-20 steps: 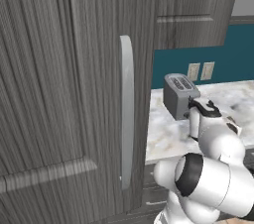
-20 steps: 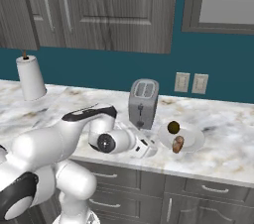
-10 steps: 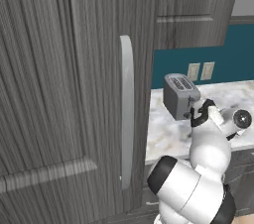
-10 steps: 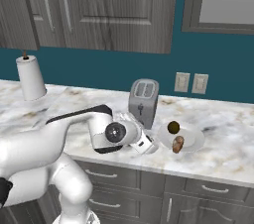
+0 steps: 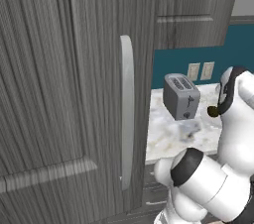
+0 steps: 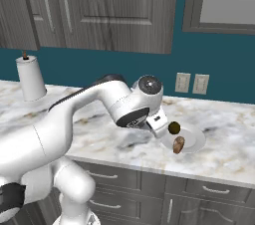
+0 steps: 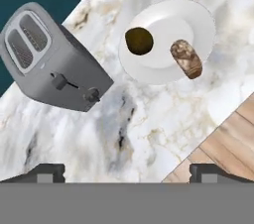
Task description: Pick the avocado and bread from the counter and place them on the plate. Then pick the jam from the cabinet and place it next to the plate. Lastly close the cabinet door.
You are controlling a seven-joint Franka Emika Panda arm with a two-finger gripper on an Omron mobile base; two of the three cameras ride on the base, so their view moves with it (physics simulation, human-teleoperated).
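1. Hand (image 7: 127,173) hangs above the worktop (image 7: 74,134), fingers spread wide, grasping nothing.
2. Plate (image 7: 198,20) on the worktop carries avocado (image 7: 139,40) and bread (image 7: 187,59), lying apart.
3. Toaster (image 7: 52,62) stands beside the plate.
4. Cabinet door (image 5: 64,94) stands shut.

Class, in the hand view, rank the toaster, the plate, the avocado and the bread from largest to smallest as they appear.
1. toaster, largest.
2. plate, somewhat smaller.
3-4. bread and avocado look too close to rank: the bread is longer, the avocado rounder. All rest on the counter, so nearness skews little.
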